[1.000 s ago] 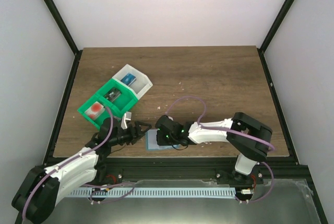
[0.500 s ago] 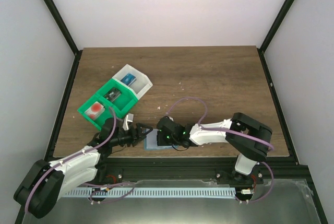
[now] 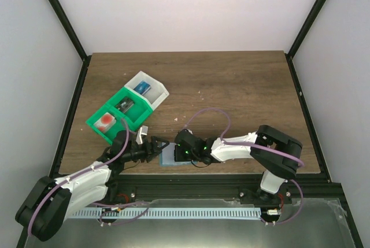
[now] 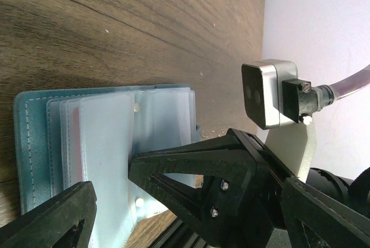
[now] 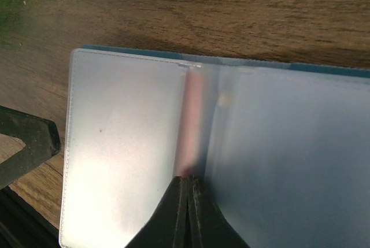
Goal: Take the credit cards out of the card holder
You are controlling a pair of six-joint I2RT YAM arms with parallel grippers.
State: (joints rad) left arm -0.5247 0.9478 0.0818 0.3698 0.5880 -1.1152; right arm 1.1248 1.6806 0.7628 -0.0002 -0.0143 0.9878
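Observation:
The blue-teal card holder (image 3: 169, 157) lies open near the table's front edge, its pale sleeves up. In the left wrist view it (image 4: 34, 144) shows its teal cover and several clear sleeves. My left gripper (image 3: 159, 145) is open at its left side, with one sleeve between the fingers (image 4: 110, 185). My right gripper (image 3: 182, 153) is shut, its tips (image 5: 188, 182) pinched on the end of a pinkish strip, the edge of a credit card (image 5: 192, 126) at the fold between two sleeves. The rest of that card is hidden.
A green-and-white compartment tray (image 3: 115, 125) stands left of centre behind the left arm. One compartment holds a white card with a red spot (image 3: 105, 121). The table's front edge runs just below the holder.
My left gripper has barely moved, still at the holder's left side. My right gripper has stayed in place and closed at the fold.

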